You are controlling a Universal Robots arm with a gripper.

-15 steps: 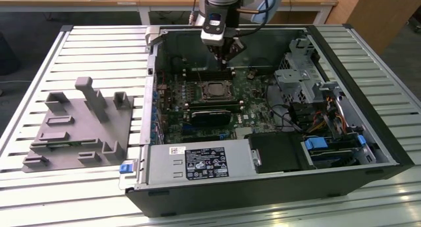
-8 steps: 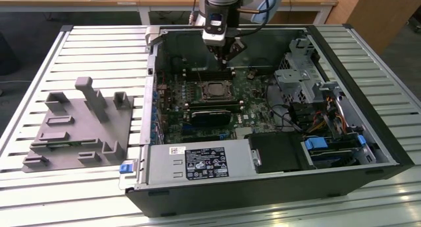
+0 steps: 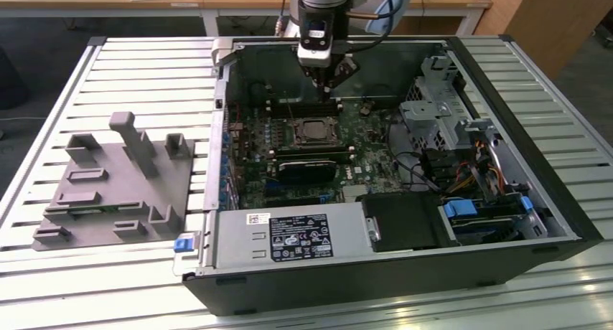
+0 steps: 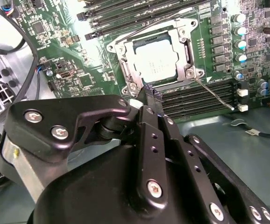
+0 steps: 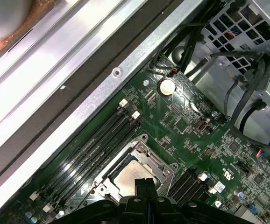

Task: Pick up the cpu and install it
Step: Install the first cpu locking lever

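Surface: slatted metal table (image 3: 115, 72) carrying an open computer case (image 3: 536, 201).
Tray: grey plastic tray (image 3: 115, 194), frame left.
Cpu: cpu (image 4: 156, 63) seated in the socket (image 4: 125, 60), upper centre of the second wrist view.
Gripper: gripper (image 3: 329, 87) above the motherboard (image 3: 383, 154), fingers together, holding nothing.

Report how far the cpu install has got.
Looks mostly done: the cpu lies flat inside the socket on the motherboard. The gripper is shut, holds nothing, and hangs above the socket's edge. Left: the socket lever appears to stick out unlatched, so clamping seems not yet done.
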